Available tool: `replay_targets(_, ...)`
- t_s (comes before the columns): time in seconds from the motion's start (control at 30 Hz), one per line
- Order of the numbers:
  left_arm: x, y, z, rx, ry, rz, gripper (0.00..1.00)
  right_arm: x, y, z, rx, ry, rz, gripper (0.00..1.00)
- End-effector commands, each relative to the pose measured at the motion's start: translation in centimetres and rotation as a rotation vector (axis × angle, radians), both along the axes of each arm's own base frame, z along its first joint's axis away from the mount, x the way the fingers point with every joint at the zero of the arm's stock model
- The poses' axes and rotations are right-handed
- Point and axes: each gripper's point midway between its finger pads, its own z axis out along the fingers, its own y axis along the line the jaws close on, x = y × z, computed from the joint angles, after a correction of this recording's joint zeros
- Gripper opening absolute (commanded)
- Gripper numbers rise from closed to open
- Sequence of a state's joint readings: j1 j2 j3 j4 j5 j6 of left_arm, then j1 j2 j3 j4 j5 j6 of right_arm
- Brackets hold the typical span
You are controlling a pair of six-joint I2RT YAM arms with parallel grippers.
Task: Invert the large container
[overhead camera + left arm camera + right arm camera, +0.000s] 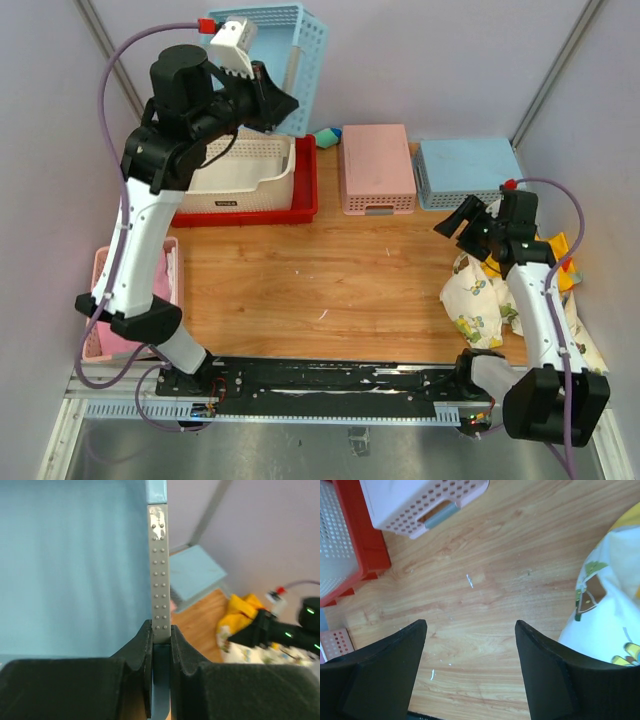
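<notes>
The left gripper (pixel 161 632) is closed tight on the thin perforated wall of a light-blue basket (pixel 300 45), 1 finger on each face. That basket is held up in the air, high above the back-left part of the worktop (pixel 330 270). Below it and the left arm sits the large container (pixel 255 195). It is a cream plastic basket with rounded corners and perforated walls, and its near wall carries a dark label. It stands open side up inside the red tray (pixel 308 185) near the back-left corner, and the arm hides part of its interior. To the right along the back edge, 2 more baskets lie upside down, 1 pink (pixel 378 165) with a handle slot in its near wall and 1 blue (pixel 465 170). Another pink basket (pixel 172 262) stands at the left edge, largely covered by the arm. The right gripper (pixel 470 625) hangs over bare wood near the right edge with its jaws wide apart and nothing between them. It is just beside a crumpled patterned cloth (pixel 480 300).
</notes>
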State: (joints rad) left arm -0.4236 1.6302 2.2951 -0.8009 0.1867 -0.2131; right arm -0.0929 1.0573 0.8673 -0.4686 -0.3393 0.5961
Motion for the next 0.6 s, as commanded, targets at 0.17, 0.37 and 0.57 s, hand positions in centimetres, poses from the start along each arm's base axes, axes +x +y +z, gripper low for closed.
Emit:
replay_targets(0.17,-13.6,-9.6,3.8,-0.282,0.009,-0.588,0.0,-3.2,-8.5,9.1,-0.256,-0.11,-0.299,0.74)
replay_targets(0.37,-19.2,-10.6,0.5,-0.586,0.215,-0.891,0.0,-7.9,-12.3,12.3,-0.358,-0.087,-0.591,0.79)
replay_targets(0.57,-21.1,-9.6,-3.3,-0.8,0.376,-0.961,0.0,-9.1,-12.9,13.8,-0.374,-0.097,-0.643,0.78)
